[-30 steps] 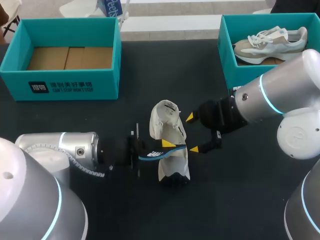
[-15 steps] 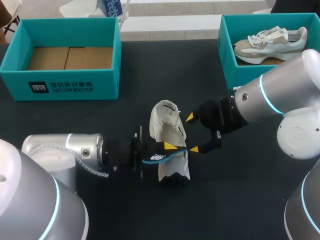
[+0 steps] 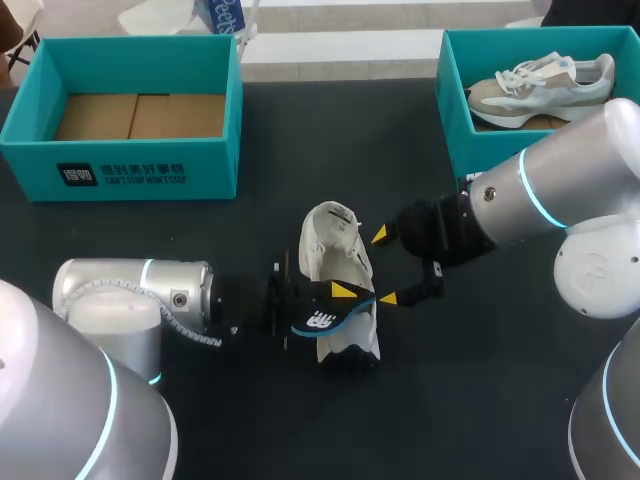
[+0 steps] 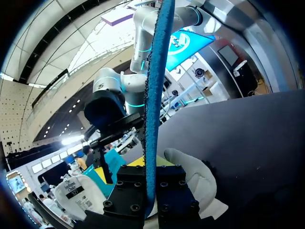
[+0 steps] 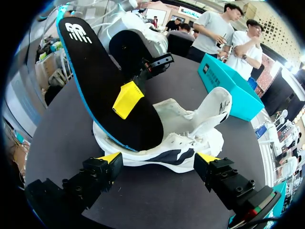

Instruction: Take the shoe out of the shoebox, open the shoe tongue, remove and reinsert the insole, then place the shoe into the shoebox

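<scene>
A white shoe (image 3: 328, 240) stands upright in the middle of the black table. My left gripper (image 3: 338, 297) is shut on a black insole (image 3: 318, 320) with a blue edge, held against the shoe's opening. In the left wrist view the insole (image 4: 154, 95) stands edge-on between the fingers (image 4: 127, 193), with the shoe (image 4: 198, 179) just behind. My right gripper (image 3: 384, 266) is open beside the shoe's sole. In the right wrist view its fingertips (image 5: 108, 158) flank the shoe (image 5: 190, 138), and the insole (image 5: 102, 90) leans out of the shoe.
A teal shoebox (image 3: 130, 165) with a bare cardboard floor stands at the back left. A second teal shoebox (image 3: 452, 110) at the back right holds another pale shoe (image 3: 545, 85). My right arm's elbow (image 3: 590, 190) rises in front of that box.
My left gripper has moved right with the insole, bringing it over the shoe's opening. The right arm and the shoe have stayed put.
</scene>
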Robot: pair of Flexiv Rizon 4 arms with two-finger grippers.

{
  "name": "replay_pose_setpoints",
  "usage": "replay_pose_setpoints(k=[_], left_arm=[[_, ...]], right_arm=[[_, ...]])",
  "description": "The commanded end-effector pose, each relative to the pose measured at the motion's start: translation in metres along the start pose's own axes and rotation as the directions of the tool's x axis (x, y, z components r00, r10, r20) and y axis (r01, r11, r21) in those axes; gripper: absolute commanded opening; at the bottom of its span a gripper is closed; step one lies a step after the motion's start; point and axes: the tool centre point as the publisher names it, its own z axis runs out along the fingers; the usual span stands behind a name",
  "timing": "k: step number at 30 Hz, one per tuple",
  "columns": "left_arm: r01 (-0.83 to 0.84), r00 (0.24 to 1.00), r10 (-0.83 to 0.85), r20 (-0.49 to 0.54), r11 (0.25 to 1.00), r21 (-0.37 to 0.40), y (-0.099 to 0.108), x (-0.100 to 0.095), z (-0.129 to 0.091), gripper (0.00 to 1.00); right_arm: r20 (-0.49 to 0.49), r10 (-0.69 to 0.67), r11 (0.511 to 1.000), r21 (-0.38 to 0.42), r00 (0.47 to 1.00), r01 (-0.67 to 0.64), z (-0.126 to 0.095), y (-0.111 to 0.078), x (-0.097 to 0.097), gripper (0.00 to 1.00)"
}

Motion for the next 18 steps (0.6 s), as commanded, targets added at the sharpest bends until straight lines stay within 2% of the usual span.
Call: replay_pose_setpoints(k=[1, 18], left_arm=[[-0.002, 1.0, 0.002, 0.001, 1.0, -0.005, 0.01, 0.0, 0.004, 0.0], [-0.024, 1.0, 0.024, 0.004, 0.998, -0.053, 0.054, -0.011, 0.003, 0.0]], right_arm=[[0.004, 0.0, 1.0, 0.002, 1.0, 0.0, 0.001, 0.001, 0.001, 1.0], [0.004, 0.0, 1.0, 0.002, 1.0, 0.0, 0.001, 0.001, 0.001, 1.0]])
